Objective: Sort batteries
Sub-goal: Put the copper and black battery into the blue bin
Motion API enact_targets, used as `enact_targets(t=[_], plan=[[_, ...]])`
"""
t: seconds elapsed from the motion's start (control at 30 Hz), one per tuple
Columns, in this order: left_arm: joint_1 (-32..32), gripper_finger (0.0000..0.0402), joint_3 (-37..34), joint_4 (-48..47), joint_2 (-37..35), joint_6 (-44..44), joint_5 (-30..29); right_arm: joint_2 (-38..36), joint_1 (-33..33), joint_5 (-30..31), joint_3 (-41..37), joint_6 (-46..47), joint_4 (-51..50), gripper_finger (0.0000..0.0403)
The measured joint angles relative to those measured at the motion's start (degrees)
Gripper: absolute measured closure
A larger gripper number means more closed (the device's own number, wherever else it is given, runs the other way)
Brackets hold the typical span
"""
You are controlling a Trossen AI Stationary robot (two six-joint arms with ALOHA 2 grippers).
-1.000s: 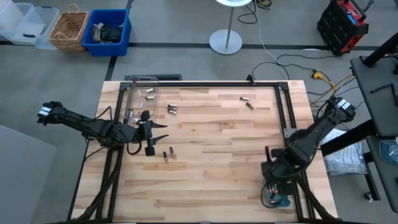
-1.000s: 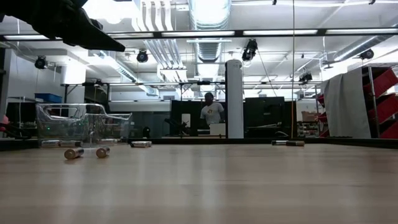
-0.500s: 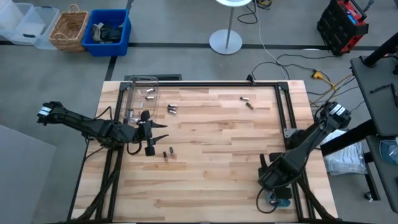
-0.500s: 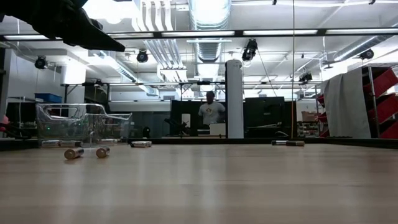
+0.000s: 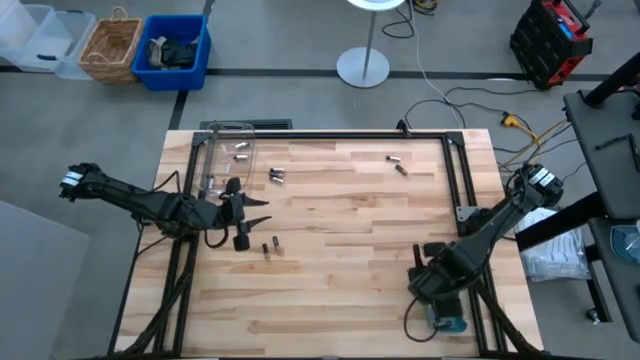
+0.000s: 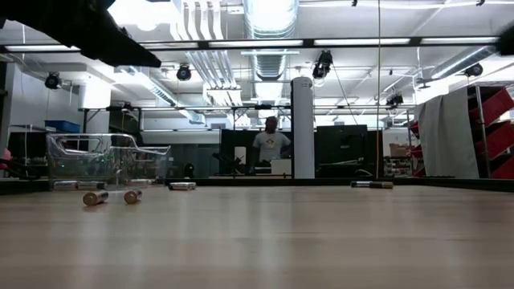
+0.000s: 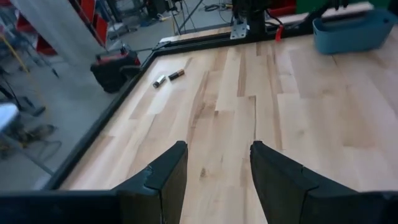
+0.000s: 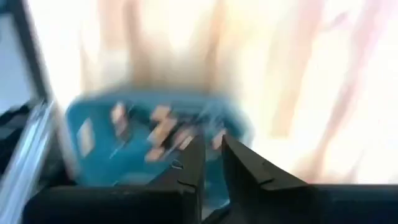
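Loose batteries lie on the wooden table: a pair (image 5: 276, 176) by the clear box (image 5: 228, 160), another pair (image 5: 268, 247) in front of my left gripper (image 5: 262, 212), and two (image 5: 396, 163) farther right. More batteries (image 8: 161, 127) lie in the teal tray (image 8: 93, 155) at the near right corner (image 5: 447, 322). My left gripper (image 7: 217, 152) hovers open over bare wood, nothing between its fingers. My right gripper (image 8: 211, 155) hangs just above and to the left of the tray, its fingers a narrow gap apart; the right wrist view is blurred.
A black frame (image 5: 455, 180) runs round the table's edges. The clear box holds a few batteries (image 5: 241, 152). In the low view, batteries (image 6: 95, 197) lie on their sides before the box (image 6: 108, 160). A person (image 6: 271, 143) stands far behind the table.
My right arm has swung a little toward the table's left edge, carrying its gripper from over the teal tray to the tray's left side. My left arm has kept still and the loose batteries have not moved.
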Motion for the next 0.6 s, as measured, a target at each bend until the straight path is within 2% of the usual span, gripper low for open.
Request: enact_targets(t=[0.13,0.27,0.43,0.6], plan=[[0.0,0.0246,0.0,-0.5,0.0,-7.5,0.1,-0.1,-3.1,12.6,3.0,-6.2,0.2,0.0368],[0.0,0.0246,1.4,-5.1,0.0,-17.9,1.6,-0.1,-6.6,23.2,4.2,-13.6,0.6,0.0376],[-0.1,0.0246,2.9,-12.9,0.0,-35.2,6.6,-0.1,-11.4,38.2,4.2,-14.0,1.0,0.0375],[-1.6,0.0246,2.6,-19.0,0.8,-52.2,10.1,-0.1,-15.8,46.1,4.1,-14.7,2.2,0.0376]])
